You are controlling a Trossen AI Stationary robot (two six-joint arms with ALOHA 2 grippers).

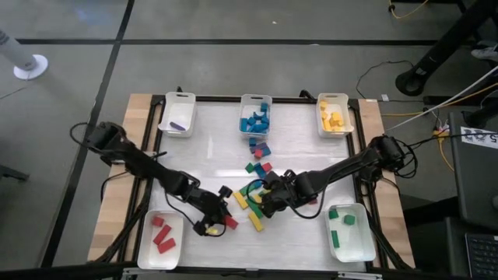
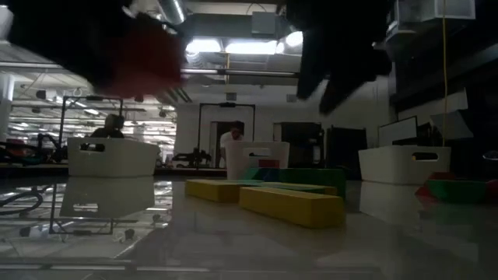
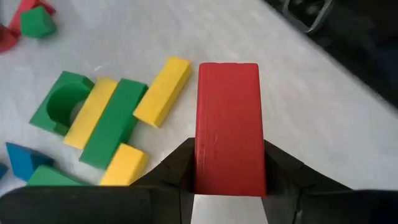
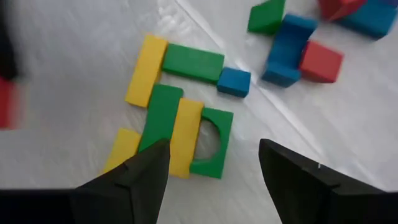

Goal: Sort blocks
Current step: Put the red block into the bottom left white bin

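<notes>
1. Red block [image 3: 228,127], a long bar, is clamped between the jaws of the left gripper [image 1: 220,221], held above the counter [image 1: 303,132] near the front left tray [image 1: 146,253].
2. That tray holds three more red blocks [image 1: 162,234].
3. Loose blocks [image 4: 180,124], yellow and green bars with a green arch piece, lie clustered mid-counter, just beside the held bar.
4. Right gripper [image 4: 214,155] hangs over this cluster, jaws apart, holding nothing.
5. Blue and red pieces [image 4: 295,50] lie just beyond the cluster.
6. Back row: one tray with a purple block [image 1: 179,124], one with blue blocks [image 1: 255,120], one with yellow blocks [image 1: 332,119].
7. Front right tray [image 1: 366,249] holds green blocks [image 1: 340,222].
</notes>
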